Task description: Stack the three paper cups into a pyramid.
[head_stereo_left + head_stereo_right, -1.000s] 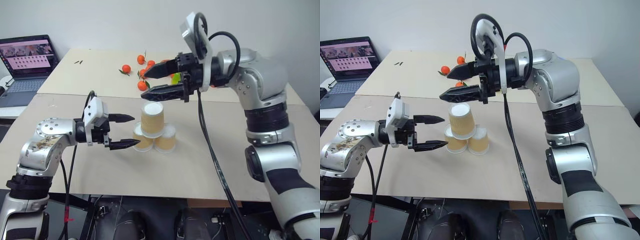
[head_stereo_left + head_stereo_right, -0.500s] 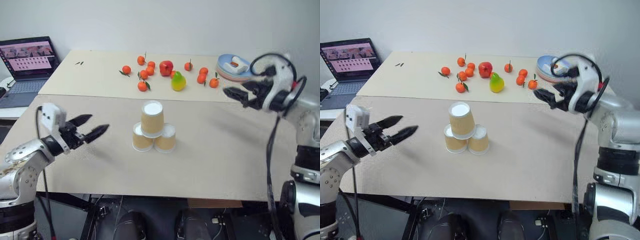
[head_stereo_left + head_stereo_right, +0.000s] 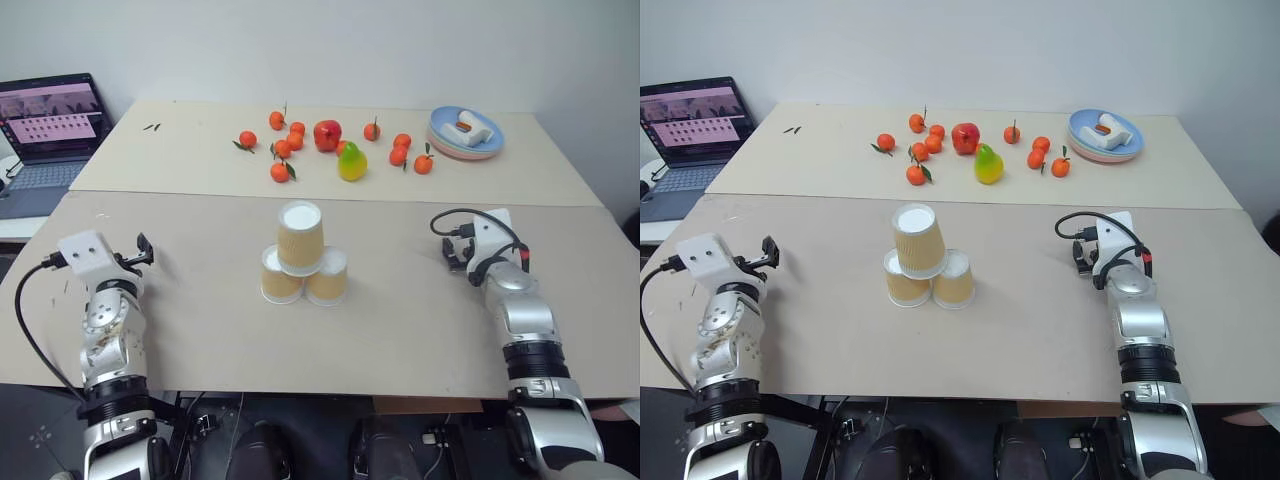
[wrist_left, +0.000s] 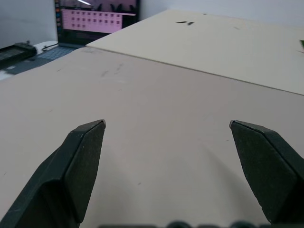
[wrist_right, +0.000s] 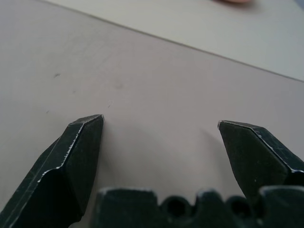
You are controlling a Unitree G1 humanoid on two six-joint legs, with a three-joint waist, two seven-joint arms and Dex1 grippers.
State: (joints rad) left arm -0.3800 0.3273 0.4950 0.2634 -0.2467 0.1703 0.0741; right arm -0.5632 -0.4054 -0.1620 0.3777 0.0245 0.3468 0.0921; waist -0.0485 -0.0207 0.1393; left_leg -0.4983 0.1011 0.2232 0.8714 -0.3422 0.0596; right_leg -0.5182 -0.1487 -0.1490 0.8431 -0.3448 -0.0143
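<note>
The three paper cups stand upside down as a pyramid in the middle of the near table. Two lower cups (image 3: pixel 279 280) (image 3: pixel 330 281) sit side by side, and the third cup (image 3: pixel 301 238) rests on top of them, tilted slightly. My left gripper (image 3: pixel 140 254) is low over the table far to the left of the stack, open and holding nothing (image 4: pixel 166 124). My right gripper (image 3: pixel 455 250) is low at the right, well away from the cups, also open with bare table between its fingers (image 5: pixel 160 119).
On the far table lie several tangerines (image 3: pixel 281 171), a red apple (image 3: pixel 327 134) and a yellow-green pear (image 3: pixel 351 164). A blue plate (image 3: pixel 440 132) with a white object sits at the back right. An open laptop (image 3: pixel 48 125) stands at the far left.
Both arms have swung outward and down from beside and above the stack to the table's sides, grippers now pointing forward. The cup pyramid has not moved.
</note>
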